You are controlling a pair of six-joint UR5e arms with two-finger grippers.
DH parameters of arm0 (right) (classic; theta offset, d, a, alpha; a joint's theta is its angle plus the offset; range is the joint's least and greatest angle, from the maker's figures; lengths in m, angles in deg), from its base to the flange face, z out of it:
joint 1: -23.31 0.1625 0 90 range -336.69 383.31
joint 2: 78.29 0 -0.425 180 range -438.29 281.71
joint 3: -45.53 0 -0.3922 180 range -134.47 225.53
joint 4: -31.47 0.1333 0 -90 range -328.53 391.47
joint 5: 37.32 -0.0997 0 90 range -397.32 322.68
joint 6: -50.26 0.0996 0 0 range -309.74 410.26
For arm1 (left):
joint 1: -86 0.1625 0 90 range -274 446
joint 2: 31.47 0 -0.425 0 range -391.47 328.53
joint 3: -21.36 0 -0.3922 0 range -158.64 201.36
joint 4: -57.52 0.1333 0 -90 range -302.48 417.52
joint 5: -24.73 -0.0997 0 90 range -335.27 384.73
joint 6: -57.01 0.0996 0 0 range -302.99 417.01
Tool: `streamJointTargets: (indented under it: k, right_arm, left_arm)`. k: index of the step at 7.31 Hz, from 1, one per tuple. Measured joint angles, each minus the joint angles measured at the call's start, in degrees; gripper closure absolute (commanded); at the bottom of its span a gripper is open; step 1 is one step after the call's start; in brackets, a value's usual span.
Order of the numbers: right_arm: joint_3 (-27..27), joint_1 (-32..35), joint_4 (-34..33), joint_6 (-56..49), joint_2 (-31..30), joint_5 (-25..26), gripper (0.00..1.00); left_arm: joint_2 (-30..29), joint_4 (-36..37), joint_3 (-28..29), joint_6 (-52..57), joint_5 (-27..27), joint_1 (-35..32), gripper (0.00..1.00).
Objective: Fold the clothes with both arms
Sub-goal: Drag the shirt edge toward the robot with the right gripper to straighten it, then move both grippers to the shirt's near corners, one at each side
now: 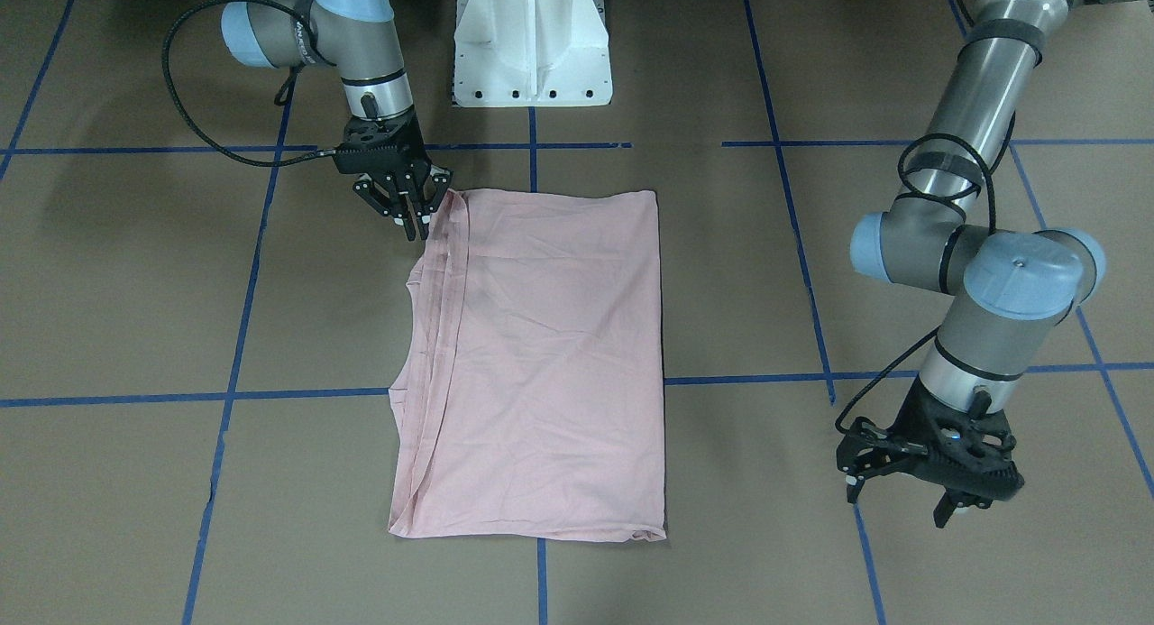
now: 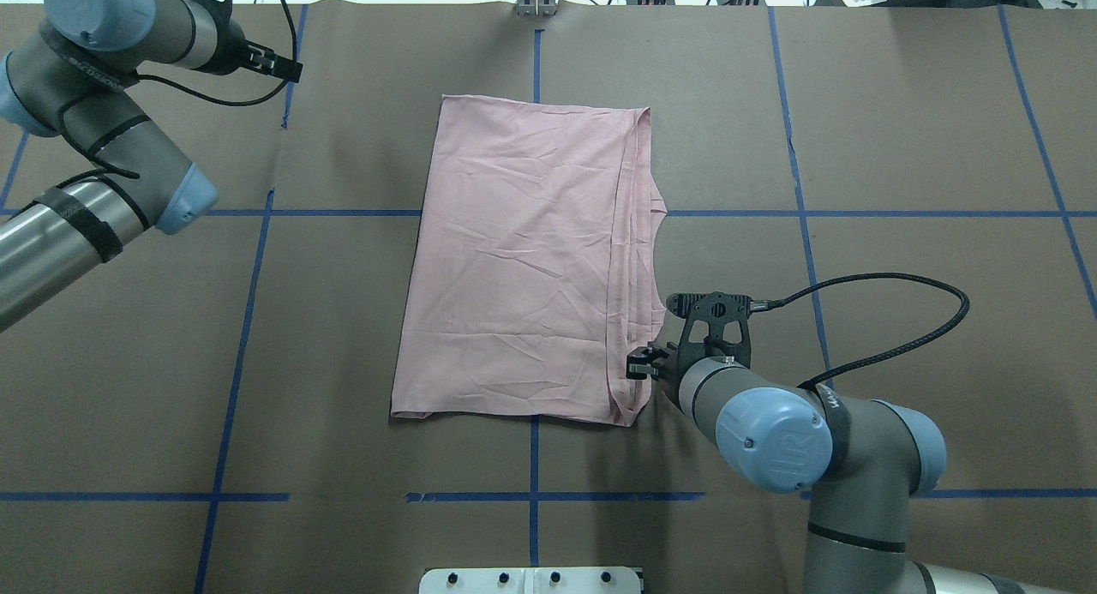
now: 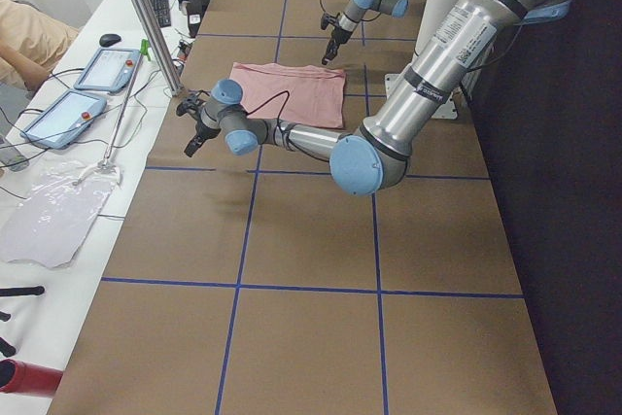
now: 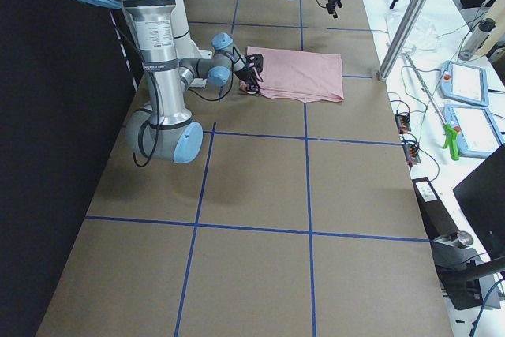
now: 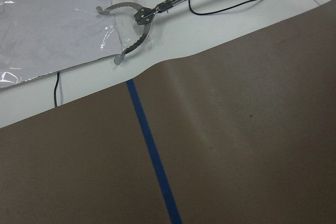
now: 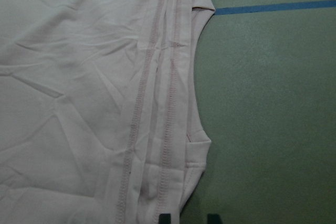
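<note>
The pale pink T-shirt point(image 1: 541, 354) lies folded into a flat rectangle at the table's middle, plain side up, with stitched hems layered along one long edge point(image 6: 157, 77). My right gripper point(image 1: 412, 221) hovers at the shirt's near corner on that hemmed edge point(image 2: 636, 367). Its fingertips point(image 6: 165, 217) are apart and straddle the cloth edge, one over the fabric and one over the table, holding nothing. My left gripper point(image 1: 897, 508) is open and empty, well off the shirt near the table's far edge point(image 2: 278, 63). No print shows.
Blue tape lines point(image 2: 533, 63) grid the brown table. The white pedestal base point(image 1: 532, 43) stands at the robot's side. Past the far edge lie a metal grabber tool point(image 5: 139, 17), a clear plastic sheet point(image 5: 52, 24), cables and tablets point(image 3: 102, 70). A person's sleeve point(image 3: 24, 41) shows there.
</note>
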Motion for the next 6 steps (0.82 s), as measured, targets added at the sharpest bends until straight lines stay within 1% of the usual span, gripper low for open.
streamJointTargets:
  k: [1,2,3,4,5,6]
  right_arm:
    - [-2.9,1.0,0.2,-1.4,-2.2,-2.4,0.0]
    - [-6.1,2.7,0.6,-2.9,-4.6,-5.4,0.0]
    - [-8.3,4.2,2.2,-3.6,-6.4,-7.6,0.0]
    - [-9.1,5.1,5.8,-3.9,-8.3,-8.9,0.0]
    - [-9.2,5.7,9.1,-3.9,-9.9,-9.3,0.0]
    - [-9.0,6.3,10.4,-3.8,-10.4,-9.4,0.0]
  left_arm:
    - [1.7,1.2,-4.4,-3.8,0.8,1.0,0.0]
    - [3.8,4.4,-11.1,-8.9,2.3,2.7,0.0]
    - [6.6,9.1,-19.7,-15.2,2.8,5.9,0.0]
    - [11.0,12.7,-29.8,-22.7,1.5,11.0,0.0]
    - [15.6,14.3,-37.9,-29.8,-1.6,16.9,0.0]
    - [19.0,15.2,-43.4,-36.8,-5.9,23.2,0.32]
